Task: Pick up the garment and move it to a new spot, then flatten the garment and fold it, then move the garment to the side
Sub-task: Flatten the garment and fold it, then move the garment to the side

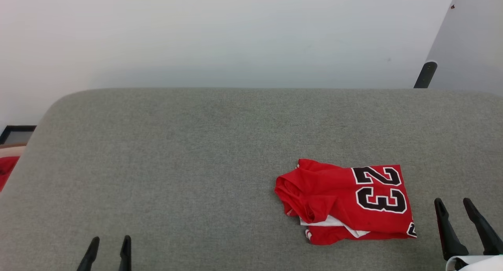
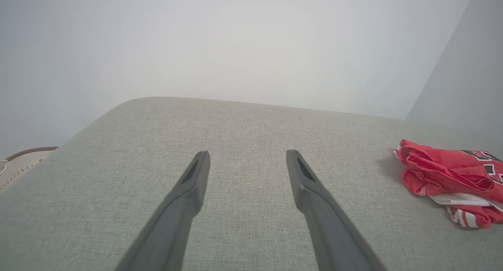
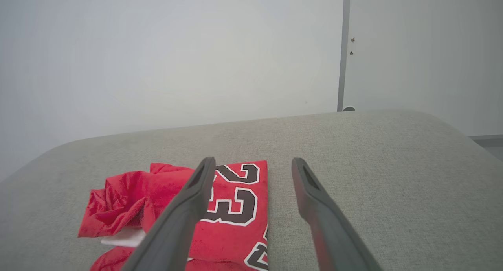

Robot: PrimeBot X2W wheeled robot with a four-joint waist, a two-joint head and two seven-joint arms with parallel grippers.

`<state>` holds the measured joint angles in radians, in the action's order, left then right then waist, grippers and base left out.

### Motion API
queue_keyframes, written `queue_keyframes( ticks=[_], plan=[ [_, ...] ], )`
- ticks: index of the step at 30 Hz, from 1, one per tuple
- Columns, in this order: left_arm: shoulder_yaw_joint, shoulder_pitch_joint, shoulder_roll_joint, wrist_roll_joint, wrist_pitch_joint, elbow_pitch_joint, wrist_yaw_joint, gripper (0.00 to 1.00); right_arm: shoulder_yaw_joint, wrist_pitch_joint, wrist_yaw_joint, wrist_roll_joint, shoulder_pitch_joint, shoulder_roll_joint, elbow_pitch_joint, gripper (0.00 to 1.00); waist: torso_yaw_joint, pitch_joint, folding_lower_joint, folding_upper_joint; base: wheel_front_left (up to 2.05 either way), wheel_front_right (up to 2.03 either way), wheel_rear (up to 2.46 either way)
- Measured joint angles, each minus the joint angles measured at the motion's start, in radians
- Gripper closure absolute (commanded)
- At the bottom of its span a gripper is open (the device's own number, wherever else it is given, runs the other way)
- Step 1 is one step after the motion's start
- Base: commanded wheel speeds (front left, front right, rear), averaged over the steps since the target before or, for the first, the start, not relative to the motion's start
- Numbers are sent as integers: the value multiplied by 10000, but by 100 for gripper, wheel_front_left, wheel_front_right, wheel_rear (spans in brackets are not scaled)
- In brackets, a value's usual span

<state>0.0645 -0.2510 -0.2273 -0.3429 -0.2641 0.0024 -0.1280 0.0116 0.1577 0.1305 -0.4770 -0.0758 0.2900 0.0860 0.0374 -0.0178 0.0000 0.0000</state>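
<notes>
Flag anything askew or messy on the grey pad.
Only the garment: its fold is sloppy. Its left end is bunched and wrinkled, and a white layer pokes out of the near edge. The left claw and right claw stand open, clear of it.

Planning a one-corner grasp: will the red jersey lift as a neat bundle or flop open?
Likely floppy: the red jersey lies in soft, rumpled folds, so layers would probably droop apart. Pushed, it may bunch on the textured grey cushion rather than slide.
</notes>
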Motion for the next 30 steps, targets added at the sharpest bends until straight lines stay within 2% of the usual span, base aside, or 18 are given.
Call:
queue_keyframes(
  ticks=[18,21,25,30],
  plan=[
    [-123,124,40,-15,0,29,0,0,-211,-228,0,115,-170,-596,-307,0,-106,0,0,0,0,0,0],
    [-119,218,58,-23,0,36,0,0,-40,-535,0,31,-133,-594,-284,0,-71,12,0,0,0,0,0],
    [-109,295,161,-21,0,50,0,0,307,-1515,0,0,510,-318,-198,0,-50,88,0,0,0,0,0],
    [-163,552,301,-23,0,100,0,0,899,-4048,0,-54,1699,332,265,0,-20,244,0,0,0,0,0]
  ],
)
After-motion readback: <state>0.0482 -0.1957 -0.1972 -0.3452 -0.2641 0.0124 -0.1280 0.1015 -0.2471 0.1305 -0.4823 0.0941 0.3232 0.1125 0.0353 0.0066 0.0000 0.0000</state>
